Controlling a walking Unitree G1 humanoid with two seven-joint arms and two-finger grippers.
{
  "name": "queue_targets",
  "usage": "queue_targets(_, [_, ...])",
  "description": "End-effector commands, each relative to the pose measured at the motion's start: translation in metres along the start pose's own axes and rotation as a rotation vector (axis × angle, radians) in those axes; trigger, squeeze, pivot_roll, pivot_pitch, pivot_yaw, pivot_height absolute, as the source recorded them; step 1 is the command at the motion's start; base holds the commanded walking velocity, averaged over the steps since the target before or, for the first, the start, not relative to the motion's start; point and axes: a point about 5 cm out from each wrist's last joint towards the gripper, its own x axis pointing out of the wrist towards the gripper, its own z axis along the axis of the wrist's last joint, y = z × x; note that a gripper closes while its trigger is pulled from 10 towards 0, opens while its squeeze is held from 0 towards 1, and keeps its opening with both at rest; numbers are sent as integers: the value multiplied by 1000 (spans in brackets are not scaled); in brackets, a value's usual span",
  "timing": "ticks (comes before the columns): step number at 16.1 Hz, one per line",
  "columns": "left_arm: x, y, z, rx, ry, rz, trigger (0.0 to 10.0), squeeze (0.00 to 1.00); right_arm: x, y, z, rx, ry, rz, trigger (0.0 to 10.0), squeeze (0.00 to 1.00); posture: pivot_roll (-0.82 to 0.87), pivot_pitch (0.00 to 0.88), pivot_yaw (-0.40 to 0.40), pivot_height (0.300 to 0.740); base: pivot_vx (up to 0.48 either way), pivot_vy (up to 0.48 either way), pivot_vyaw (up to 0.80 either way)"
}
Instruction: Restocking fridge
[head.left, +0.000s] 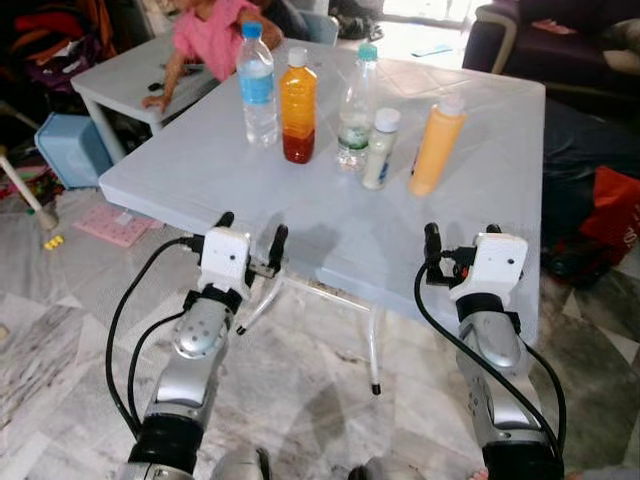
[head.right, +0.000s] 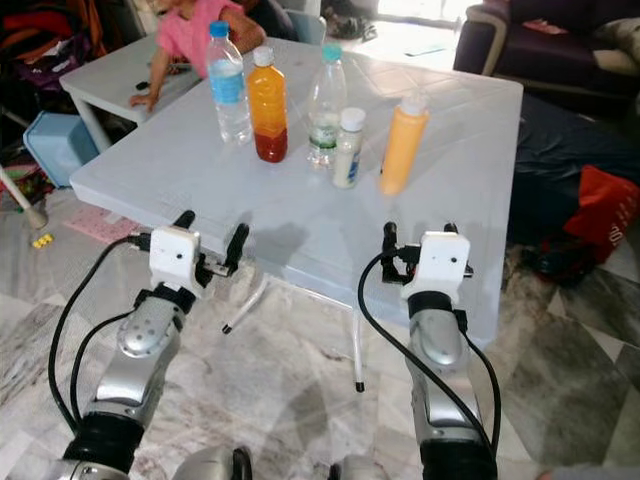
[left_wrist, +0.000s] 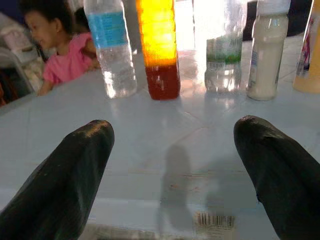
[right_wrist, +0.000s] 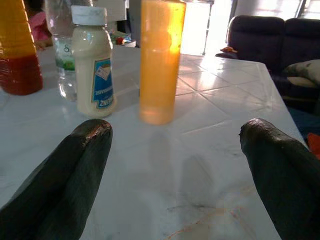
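Several bottles stand in a row on the white plastic table (head.left: 250, 180): a blue-capped water bottle (head.left: 257, 86), an orange-and-red juice bottle (head.left: 298, 106), a clear bottle with a teal cap (head.left: 356, 108), a small white bottle (head.left: 379, 149) and an orange bottle (head.left: 437, 146). My left gripper (head.left: 251, 240) hovers open at the table's near edge, facing the water and juice bottles (left_wrist: 158, 47). At the same edge, my right gripper (head.left: 460, 238) is open and faces the orange bottle (right_wrist: 160, 60) and the small white bottle (right_wrist: 93, 62). Nothing is held.
A person in a pink top (head.left: 213, 36) leans on a second white table (head.left: 130, 70) at the back left. A blue bin (head.left: 72, 148) and toys lie on the floor at left. A dark sofa (head.left: 560, 45) stands at the back right, with a red bag (head.left: 612, 215) below it.
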Motion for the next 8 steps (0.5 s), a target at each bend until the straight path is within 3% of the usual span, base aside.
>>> queue_targets(1, [3,-3,7,9,-20,-23,10000,0,0,1,6,27,-23,-13,10000,0,-87,80,11,740,281,0,0])
queue_targets(6, [-6,-4,-4,-45,28,-11,10000,0,-8,3,0,9,-6,-2,10000,0,-116,54,25,740,292,0,0])
queue_targets(8, [-4,-7,-2,-54,18,-33,10000,0,-7,5,-1,41,-1,5,10000,0,-114,49,21,740,281,0,0])
